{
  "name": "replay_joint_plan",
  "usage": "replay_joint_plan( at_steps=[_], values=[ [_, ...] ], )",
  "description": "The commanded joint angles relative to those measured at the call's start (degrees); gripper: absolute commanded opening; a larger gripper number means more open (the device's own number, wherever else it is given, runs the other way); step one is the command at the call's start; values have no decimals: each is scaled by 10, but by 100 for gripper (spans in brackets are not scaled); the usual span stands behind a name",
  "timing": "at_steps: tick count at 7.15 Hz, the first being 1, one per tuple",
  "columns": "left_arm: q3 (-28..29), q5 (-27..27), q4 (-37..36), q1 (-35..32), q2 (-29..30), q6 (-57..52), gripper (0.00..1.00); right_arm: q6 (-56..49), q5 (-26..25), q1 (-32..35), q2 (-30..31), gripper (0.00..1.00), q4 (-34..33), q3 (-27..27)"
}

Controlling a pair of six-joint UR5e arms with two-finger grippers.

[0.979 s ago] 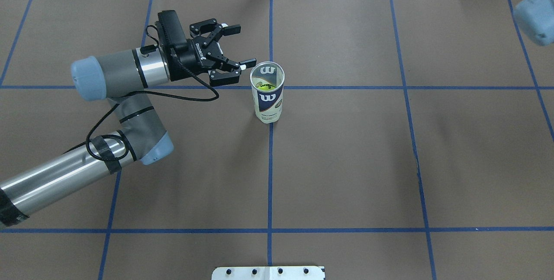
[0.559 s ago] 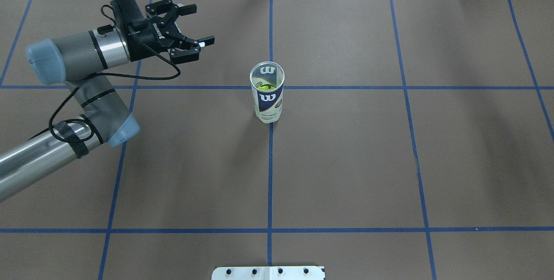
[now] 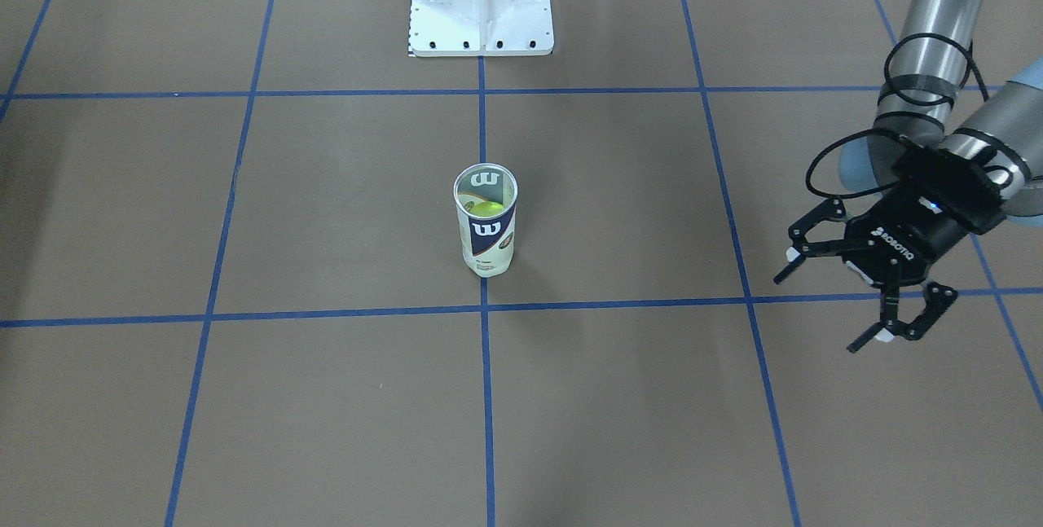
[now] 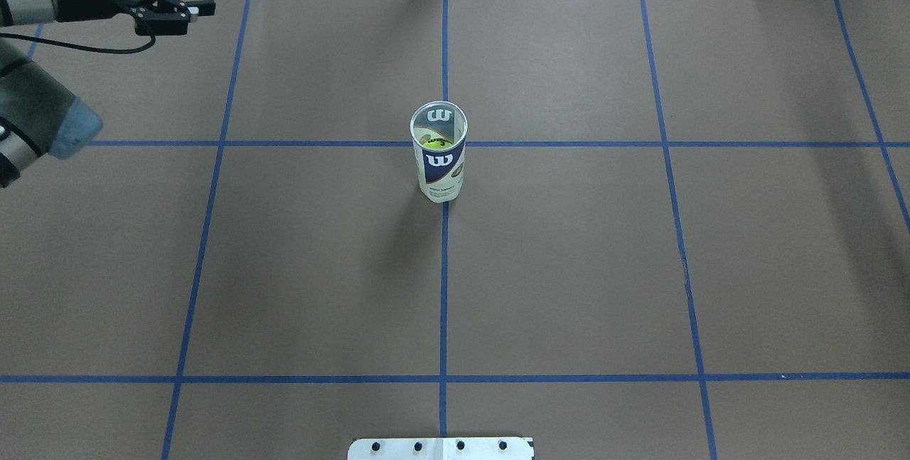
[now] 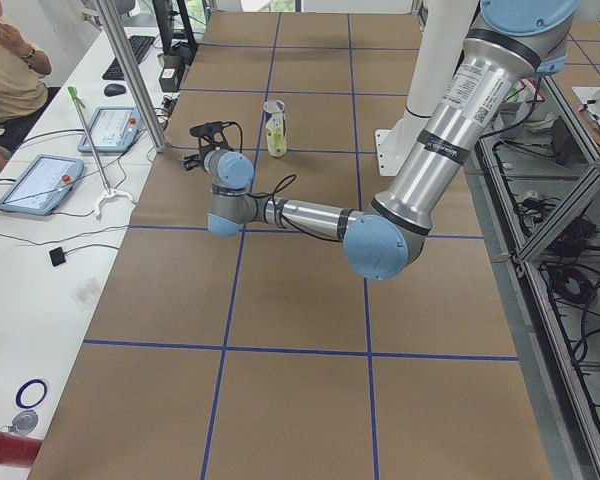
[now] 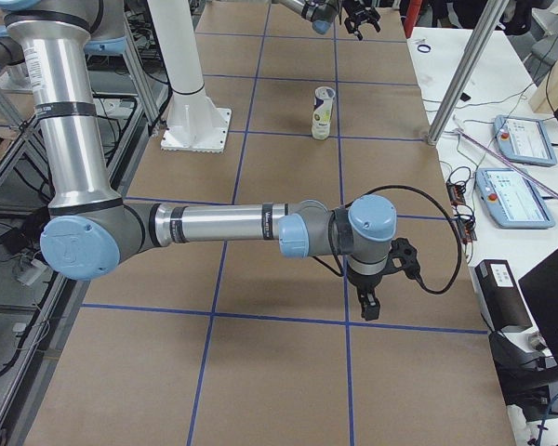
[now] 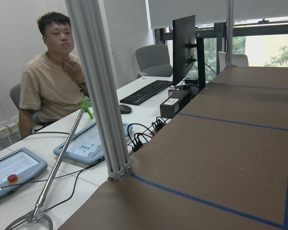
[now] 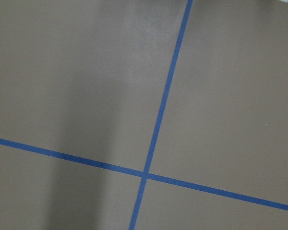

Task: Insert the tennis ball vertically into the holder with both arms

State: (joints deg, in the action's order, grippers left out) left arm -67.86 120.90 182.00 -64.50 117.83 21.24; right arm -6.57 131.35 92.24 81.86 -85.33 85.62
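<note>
We see the holder (image 4: 439, 165) upright at the centre of the bench (image 4: 569, 268), tennis ball (image 4: 435, 140) already inside, so the left hand (image 3: 816, 313) hangs open and empty near a far corner. The right hand (image 6: 370, 302) is open.

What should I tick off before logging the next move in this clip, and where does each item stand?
1. Tennis ball inside the tube: ok, yellow shows through the open top.
2. Tube upright on the table: ok.
3. Left gripper well apart from the tube: ok.
4. Left gripper open and empty: ok.
5. Right gripper away from the tube: ok, well above the table.
6. Right gripper open or shut: open.
</note>
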Motion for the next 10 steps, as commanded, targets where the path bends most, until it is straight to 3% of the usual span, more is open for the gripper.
replay_joint_plan(
  at_steps=[1, 2, 4, 7, 8, 9, 10],
  values=[
    [1, 54, -67, -68, -12, -33, 100, 21, 2, 0, 9, 100, 22, -6],
    [-3, 56, -134, -92, -12, -77, 100, 20, 2, 0, 9, 100, 23, -6],
    [-5, 46, -281, -123, -32, -273, 100, 21, 2, 0, 8, 100, 23, -6],
    [-10, 45, -440, -168, -62, -346, 100, 21, 2, 0, 8, 100, 23, -7],
    [-8, 44, -517, -175, -71, -433, 100, 21, 1, 0, 8, 100, 23, -7],
    [-21, 45, -616, -201, -72, -470, 100, 21, 1, 0, 8, 100, 23, -7],
    [-75, 49, -758, -210, -74, -467, 100, 21, 2, 0, 10, 100, 23, -8]
  ],
)
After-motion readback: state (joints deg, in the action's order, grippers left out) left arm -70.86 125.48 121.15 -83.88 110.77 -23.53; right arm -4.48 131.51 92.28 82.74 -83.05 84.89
